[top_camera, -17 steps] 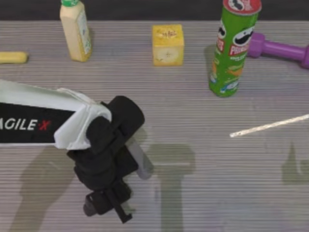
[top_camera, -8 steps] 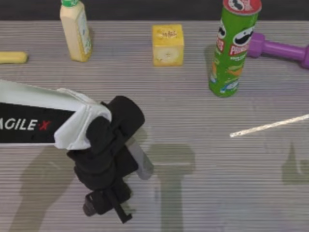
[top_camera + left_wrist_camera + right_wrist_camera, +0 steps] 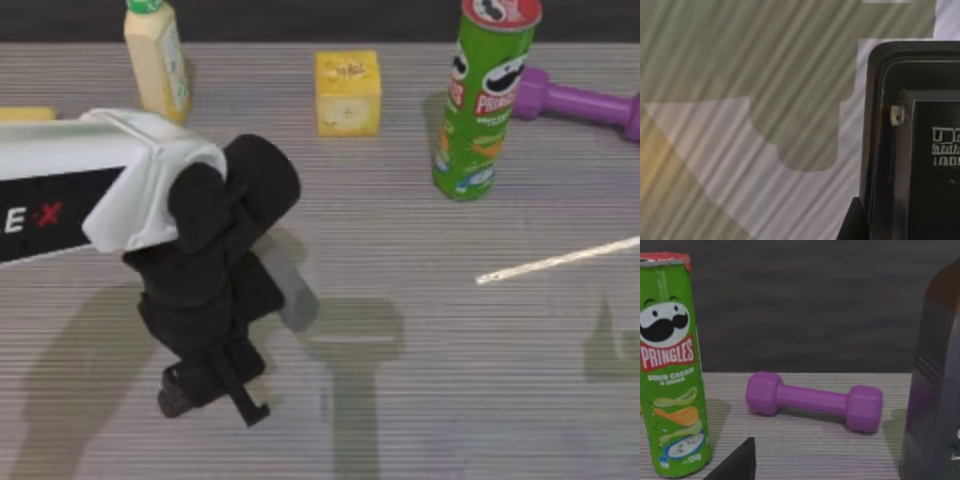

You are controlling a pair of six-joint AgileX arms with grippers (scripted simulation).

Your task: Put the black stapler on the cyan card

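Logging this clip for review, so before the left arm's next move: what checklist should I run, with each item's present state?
1. Cyan card located: not ok, it shows in no view.
2. Black stapler located: cannot tell; a black labelled shape fills one side of the left wrist view and is possibly it.
3. Left gripper clear of clutter: ok; the yellow bottle, yellow box and Pringles can stand far behind it.
4. Right arm out of the way: ok, absent from the top view; its camera faces the purple dumbbell.
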